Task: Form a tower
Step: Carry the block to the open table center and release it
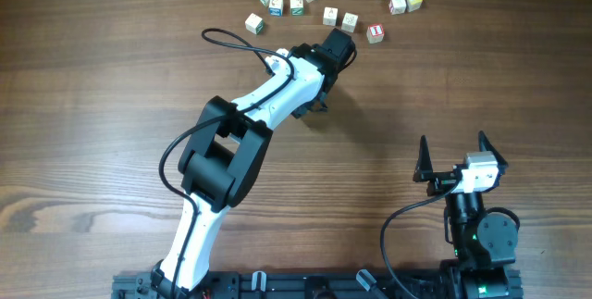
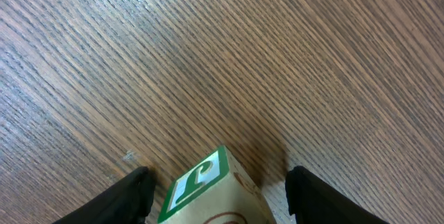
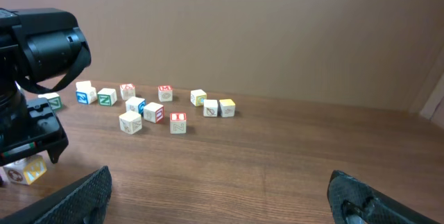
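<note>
A pale wooden cube with a green-framed letter on top (image 2: 201,193) stands between the fingers of my left gripper (image 2: 216,182), with a gap on each side, so the jaws are open. From above, the left gripper (image 1: 317,106) hangs over the table below the cube cluster, and its arm hides that cube. In the right wrist view a cube (image 3: 24,170) shows on the table under that gripper. I cannot tell if a cube lies under another there. My right gripper (image 1: 453,142) (image 3: 218,175) stands wide open and empty at the front right.
Several loose letter cubes (image 1: 333,3) lie scattered along the far edge, among them a red-framed one (image 1: 375,32) (image 3: 178,122). The left arm (image 1: 231,142) reaches diagonally across the middle, with a black cable looping beside it.
</note>
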